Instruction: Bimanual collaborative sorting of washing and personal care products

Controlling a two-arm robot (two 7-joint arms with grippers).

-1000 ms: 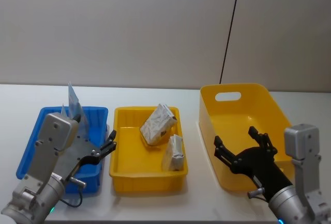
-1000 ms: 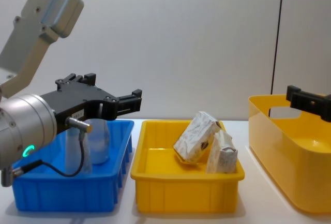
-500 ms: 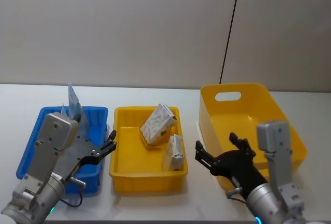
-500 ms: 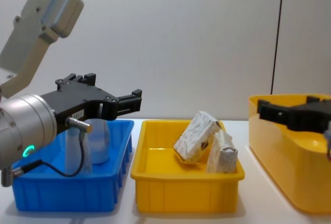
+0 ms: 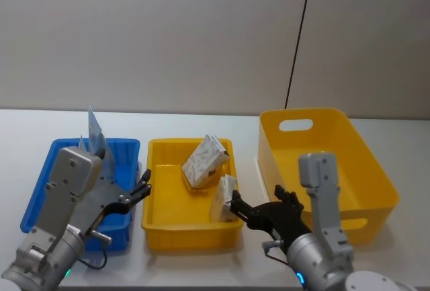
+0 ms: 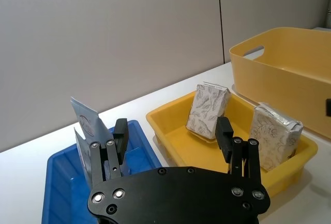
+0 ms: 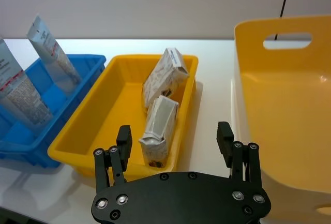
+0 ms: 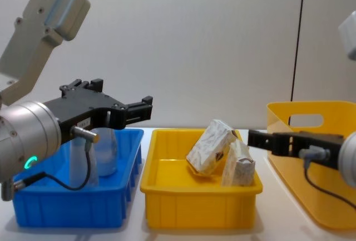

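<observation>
Two pale-blue and white pouches (image 7: 44, 42) (image 7: 18, 92) stand upright in the blue tray (image 5: 40, 183). Two marbled-paper wrapped blocks lie in the yellow tray (image 5: 156, 227): a larger one (image 5: 205, 160) leaning at the back and a smaller one (image 5: 226, 197) upright near the right wall. My left gripper (image 5: 145, 182) hangs open over the blue tray's right edge, holding nothing. At the yellow tray's near right corner my right gripper (image 5: 256, 197) is open and empty, with the smaller block (image 7: 159, 128) just beyond its fingers.
A big yellow tub (image 5: 349, 124) with a handle slot stands right of the yellow tray, close beside my right arm. The white table (image 5: 201, 126) runs back to a grey wall with a dark cable (image 5: 299, 42).
My right gripper has swung left from above the yellow tub to the yellow tray's near right corner. The left arm and the products have not moved.
</observation>
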